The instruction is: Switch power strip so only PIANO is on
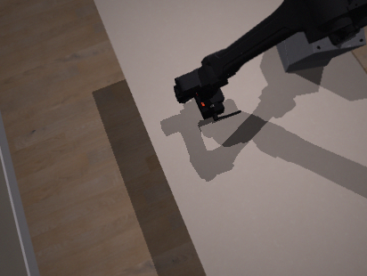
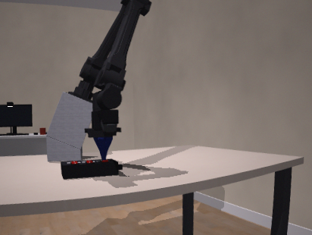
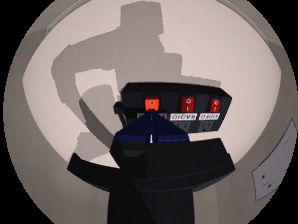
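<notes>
An office-like room: a pale curved desk [image 2: 227, 167] on dark legs, wood floor [image 1: 58, 133], beige wall [image 2: 227, 76], and a monitor [image 2: 15, 115] on a side counter behind.

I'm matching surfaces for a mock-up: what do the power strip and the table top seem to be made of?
The power strip looks like black matte plastic: a dull, even dark box with red rocker switches. The table top looks like a smooth pale laminate or painted board, plain and grainless, taking soft shadows; its real core cannot be told.
</notes>
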